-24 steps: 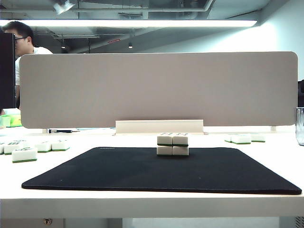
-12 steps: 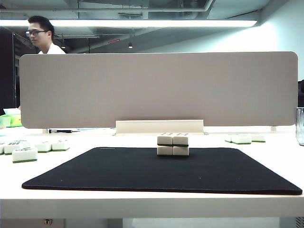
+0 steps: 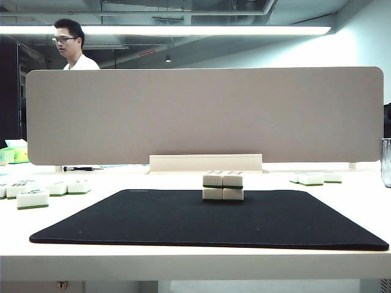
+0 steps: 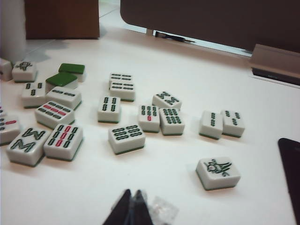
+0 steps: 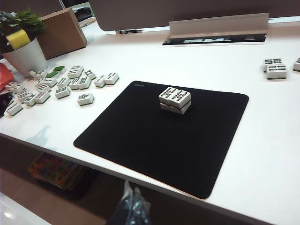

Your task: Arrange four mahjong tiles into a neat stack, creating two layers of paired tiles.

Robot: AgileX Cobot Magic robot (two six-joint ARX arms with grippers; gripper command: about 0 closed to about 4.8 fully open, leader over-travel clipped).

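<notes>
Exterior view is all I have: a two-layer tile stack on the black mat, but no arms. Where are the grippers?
Observer: The left gripper hovers over bare table beside the loose tiles, fingers shut, empty.
Operator: And the right?
Observer: The right gripper hangs in front of the table's near edge, fingers together, short of the black mat.
Operator: Is the top pair neat?
Observer: From above, the four mahjong tiles show the top pair touching side by side, faces up, roughly over the lower pair.
</notes>
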